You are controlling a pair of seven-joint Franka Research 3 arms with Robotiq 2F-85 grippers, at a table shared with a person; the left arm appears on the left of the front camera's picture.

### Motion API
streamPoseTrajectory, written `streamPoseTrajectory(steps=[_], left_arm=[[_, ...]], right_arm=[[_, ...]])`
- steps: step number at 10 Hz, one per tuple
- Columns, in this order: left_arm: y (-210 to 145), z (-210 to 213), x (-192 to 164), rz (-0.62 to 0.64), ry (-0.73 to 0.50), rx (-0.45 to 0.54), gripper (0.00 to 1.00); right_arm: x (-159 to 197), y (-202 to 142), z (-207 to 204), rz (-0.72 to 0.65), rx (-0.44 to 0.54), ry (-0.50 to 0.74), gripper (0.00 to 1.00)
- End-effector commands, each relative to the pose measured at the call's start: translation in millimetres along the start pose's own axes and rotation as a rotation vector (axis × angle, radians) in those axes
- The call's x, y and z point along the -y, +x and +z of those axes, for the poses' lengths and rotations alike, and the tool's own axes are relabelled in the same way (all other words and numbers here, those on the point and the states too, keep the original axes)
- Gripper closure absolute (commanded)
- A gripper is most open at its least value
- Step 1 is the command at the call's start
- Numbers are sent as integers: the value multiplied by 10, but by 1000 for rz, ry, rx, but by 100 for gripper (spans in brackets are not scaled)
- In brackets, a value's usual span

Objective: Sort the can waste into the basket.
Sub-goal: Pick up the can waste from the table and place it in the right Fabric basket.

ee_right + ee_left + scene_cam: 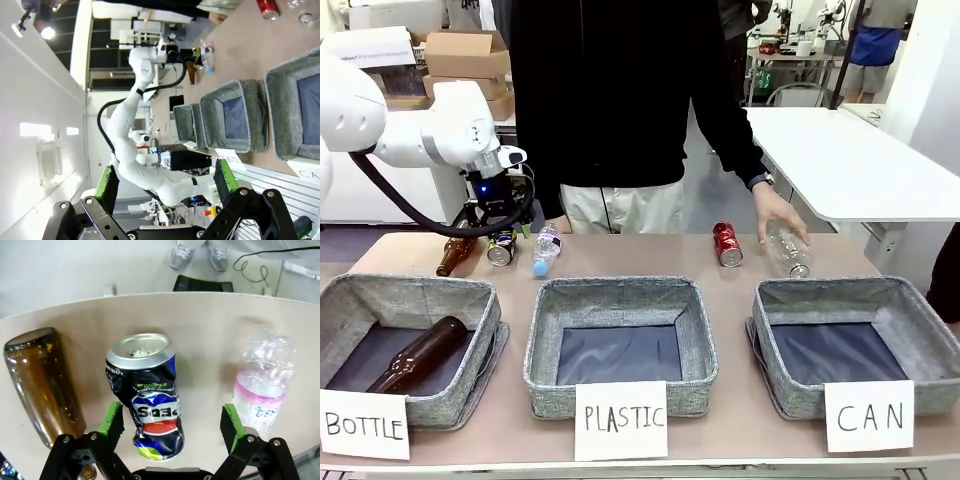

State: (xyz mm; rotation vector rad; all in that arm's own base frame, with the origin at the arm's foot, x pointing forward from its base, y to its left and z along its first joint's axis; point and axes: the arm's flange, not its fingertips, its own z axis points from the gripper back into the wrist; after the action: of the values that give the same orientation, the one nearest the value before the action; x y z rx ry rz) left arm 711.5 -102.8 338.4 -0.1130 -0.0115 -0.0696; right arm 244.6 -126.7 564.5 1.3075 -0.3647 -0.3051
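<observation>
The tan table [720,262] ran across the front view, with a person [610,100] standing at its far edge.

1. Left gripper [498,222]: positioned at the upper left of the front view, low over the table's far side. Its jaws stood wide open and held nothing.
2. In the left wrist view, the dark can [147,390] lay on its side between the two green pads, its dented lower end level with them and its silver top toward the frame's upper edge. The left-of-frame pad sat just beside the can; contact could not be confirmed. The right-of-frame pad stood apart from it.
3. A brown bottle [42,385] lay at the left of that frame, a plastic bottle [262,385] at the right, each near the can without touching it.
4. Right gripper [166,179]: jaws wide open, nothing between them, raised off the table and aimed across the room.
5. The red can [727,244] lay right of centre near the table's far edge in the front view. Just right of it, the person's hand [778,212] rested on a second plastic bottle [790,252].
6. Three grey baskets lined the lower part of the front view: BOTTLE basket [350,295] at left, containing a second brown bottle [420,355]; PLASTIC basket [550,300] at centre; CAN basket [920,310] at right, holding no can. Both cans lay outside it.
</observation>
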Motion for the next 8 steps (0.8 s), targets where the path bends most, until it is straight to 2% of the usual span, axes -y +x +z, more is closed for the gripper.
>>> streamPoseTrajectory(steps=[1, 3, 4, 5, 6, 8], left_arm=[[-32, -68, -11, 47, 61, -2, 0], [13, -91, -16, 55, 73, -9, 0], [35, -81, -20, 59, 71, -17, 59], [46, -88, -34, 55, 84, -8, 60], [38, -124, -41, 52, 88, -17, 100], [9, -181, -68, 68, 90, -28, 100]], right_arm=[[-12, 16, 13, 26, -3, 12, 0], [-12, 16, 13, 26, -3, 12, 0], [-12, 16, 13, 26, -3, 12, 0], [-12, 16, 13, 26, -3, 12, 0], [-12, 16, 13, 26, -3, 12, 0], [-12, 16, 13, 26, -3, 12, 0]])
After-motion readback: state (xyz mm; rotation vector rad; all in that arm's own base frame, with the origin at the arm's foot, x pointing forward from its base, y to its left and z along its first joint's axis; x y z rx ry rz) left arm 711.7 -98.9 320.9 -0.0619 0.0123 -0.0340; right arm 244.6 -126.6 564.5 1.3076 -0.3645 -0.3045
